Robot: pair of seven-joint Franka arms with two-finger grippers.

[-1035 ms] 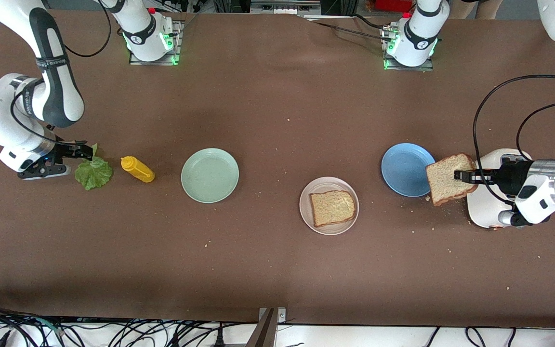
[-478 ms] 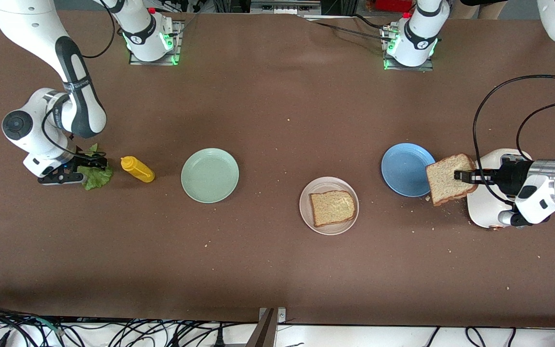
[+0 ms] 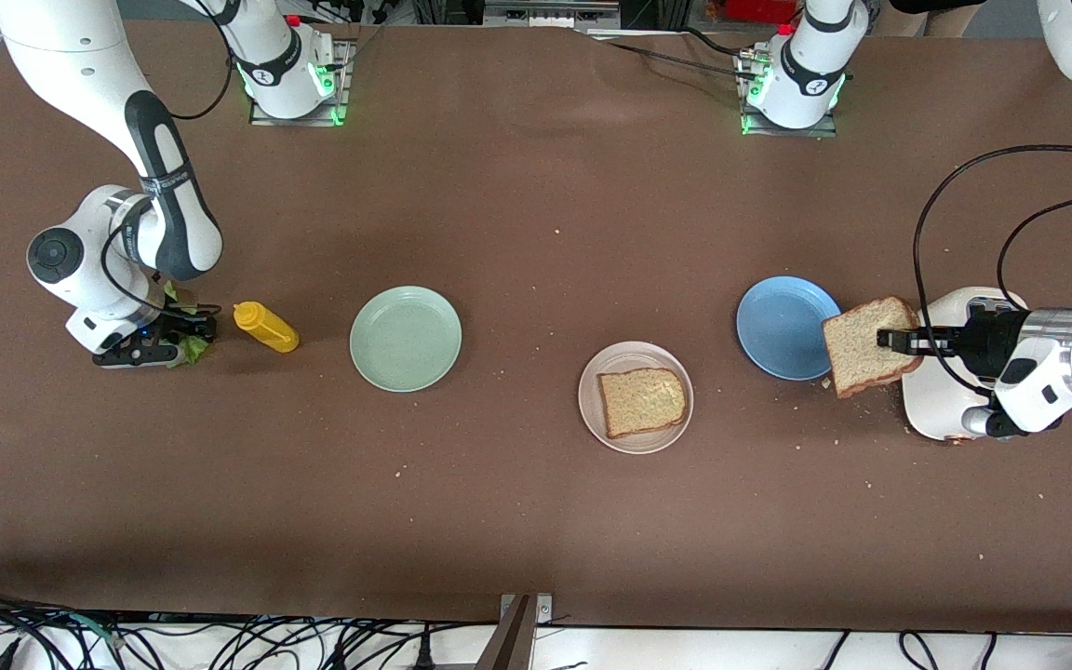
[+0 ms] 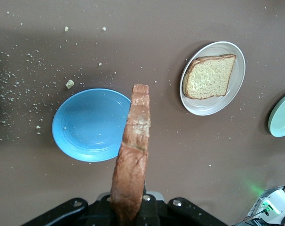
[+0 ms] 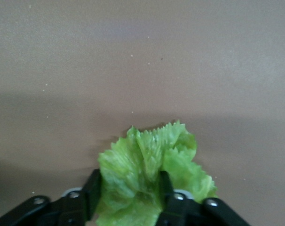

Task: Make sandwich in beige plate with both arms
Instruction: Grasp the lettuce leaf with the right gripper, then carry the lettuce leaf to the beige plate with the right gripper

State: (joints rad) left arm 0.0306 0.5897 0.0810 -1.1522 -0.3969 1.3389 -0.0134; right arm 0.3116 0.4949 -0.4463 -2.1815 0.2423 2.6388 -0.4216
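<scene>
**Gripper closing on lettuce, second slice held aloft**

From the front view, we take the small round beige plate [image 3: 635, 358] as our landmark; it carries one square slice of toasted bread [image 3: 643, 401]. Toward the left arm's end from that plate, the left gripper [image 3: 891, 340] is clamped on a second brown-crusted bread slice [image 3: 866, 346], held in the air over the edge of a round blue plate [image 3: 781, 327]. Toward the right arm's end from the beige plate lie a mint green plate [image 3: 405, 338], then a yellow squeeze bottle [image 3: 265, 327], then the right gripper [image 3: 184, 330], low at the table on a ruffled green lettuce leaf [image 3: 190, 348].

In the left wrist view, we see the held slice [image 4: 132, 155] edge-on between the closed fingers, above the blue plate [image 4: 81, 125].

In the right wrist view, the black fingers [image 5: 93, 188] are still closing on the bunched lettuce [image 5: 149, 176] from both sides.
</scene>
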